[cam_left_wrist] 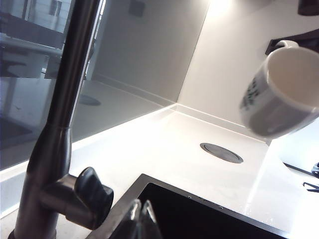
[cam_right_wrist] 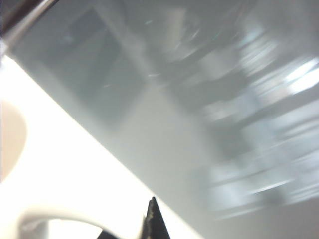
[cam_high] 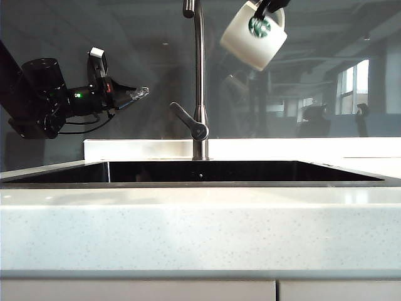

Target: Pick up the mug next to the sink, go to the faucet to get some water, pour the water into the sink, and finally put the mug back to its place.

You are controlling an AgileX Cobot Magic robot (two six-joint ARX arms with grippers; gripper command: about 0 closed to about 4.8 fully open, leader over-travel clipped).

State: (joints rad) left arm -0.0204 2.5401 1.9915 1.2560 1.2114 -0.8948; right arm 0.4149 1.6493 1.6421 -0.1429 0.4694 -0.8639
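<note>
Right gripper [cam_high: 270, 6] pinching tilted mug [cam_high: 254, 39] beside faucet [cam_high: 199, 81]; left gripper [cam_high: 139, 93] pressed together.

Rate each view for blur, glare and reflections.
Exterior view: sharp; dark backsplash mirrors windows behind the faucet; the tilted mug, held by the right gripper, is crisp. Left wrist view: mug slightly smeared, counter glare, shut left gripper soft. Right wrist view: heavy motion blur, overexposed white.
</note>
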